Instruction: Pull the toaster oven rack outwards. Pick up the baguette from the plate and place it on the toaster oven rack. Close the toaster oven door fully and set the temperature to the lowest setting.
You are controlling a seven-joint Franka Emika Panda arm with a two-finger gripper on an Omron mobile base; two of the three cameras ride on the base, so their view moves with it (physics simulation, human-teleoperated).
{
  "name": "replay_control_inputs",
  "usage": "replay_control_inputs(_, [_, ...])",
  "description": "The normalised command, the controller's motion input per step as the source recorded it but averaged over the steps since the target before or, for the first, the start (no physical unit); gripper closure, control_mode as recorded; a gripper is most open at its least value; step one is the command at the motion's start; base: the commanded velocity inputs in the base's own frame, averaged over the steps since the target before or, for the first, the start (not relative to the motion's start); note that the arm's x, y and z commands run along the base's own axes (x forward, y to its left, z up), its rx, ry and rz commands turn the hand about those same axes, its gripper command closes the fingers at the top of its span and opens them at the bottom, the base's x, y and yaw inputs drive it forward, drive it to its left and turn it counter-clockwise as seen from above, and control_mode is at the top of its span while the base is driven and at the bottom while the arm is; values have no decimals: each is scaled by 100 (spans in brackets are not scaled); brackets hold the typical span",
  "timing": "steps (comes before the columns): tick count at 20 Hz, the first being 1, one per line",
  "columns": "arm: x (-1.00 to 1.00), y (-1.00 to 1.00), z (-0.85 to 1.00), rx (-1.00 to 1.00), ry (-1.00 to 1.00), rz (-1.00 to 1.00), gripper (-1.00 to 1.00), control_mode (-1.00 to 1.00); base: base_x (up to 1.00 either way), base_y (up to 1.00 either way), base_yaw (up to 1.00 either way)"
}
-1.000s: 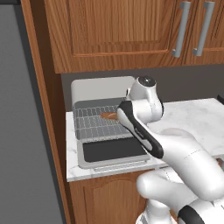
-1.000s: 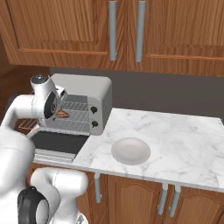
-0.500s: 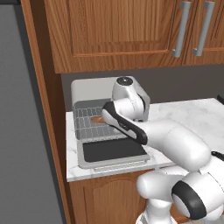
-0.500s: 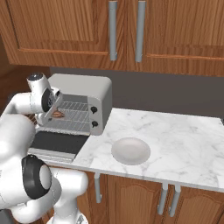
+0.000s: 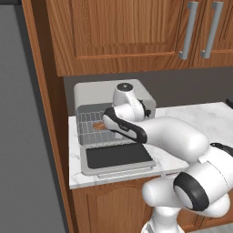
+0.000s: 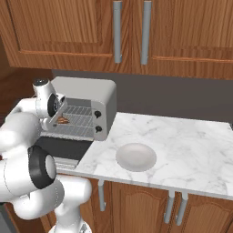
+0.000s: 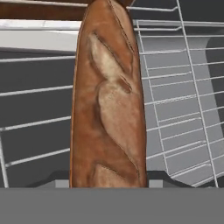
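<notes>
Evidently carried the baguette (image 7: 108,100) lengthwise, close over the pulled-out toaster oven rack (image 5: 93,129) for setting down; jaws clamped on its near end. Left the plate (image 6: 136,157) bare on the table (image 6: 191,150).
</notes>
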Motion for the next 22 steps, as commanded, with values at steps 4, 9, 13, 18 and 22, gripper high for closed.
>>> replay_control_inputs(4, [6,0,-20,0,0,0,100,-100,0,0,0])
replay_control_inputs(9, [6,0,-17,0,0,0,100,-100,0,0,0])
replay_control_inputs(13, [3,0,-8,0,0,0,100,-100,0,0,0])
replay_control_inputs(18, [1,0,-2,0,0,0,100,-100,0,0,0])
replay_control_inputs(22, [1,1,0,0,0,0,-100,-100,0,0,0])
